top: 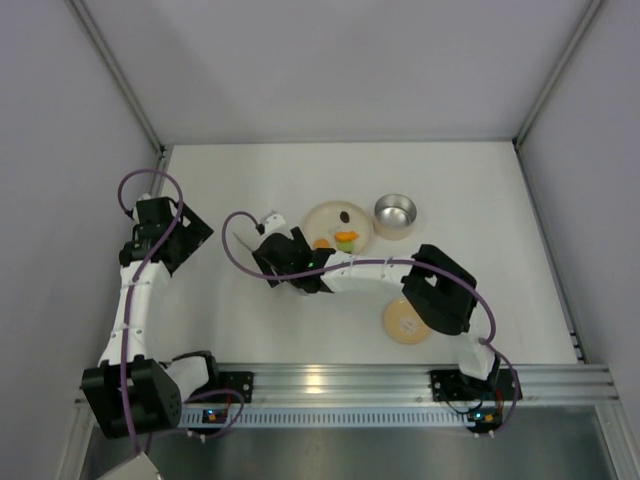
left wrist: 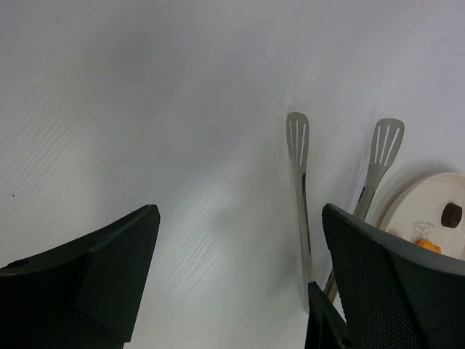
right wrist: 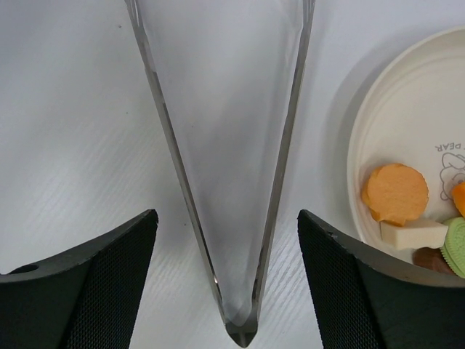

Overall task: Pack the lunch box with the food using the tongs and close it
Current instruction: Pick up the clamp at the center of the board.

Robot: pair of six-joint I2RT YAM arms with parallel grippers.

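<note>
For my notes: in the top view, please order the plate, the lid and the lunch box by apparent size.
1. plate: clearly largest.
2. lid and lunch box: nearly alike; the lid may be slightly wider, too close to rank.

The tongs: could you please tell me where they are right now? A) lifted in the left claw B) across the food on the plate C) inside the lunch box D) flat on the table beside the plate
D: in the right wrist view the tongs lie flat on the table beside the plate, untouched inside the open right claw.
</note>
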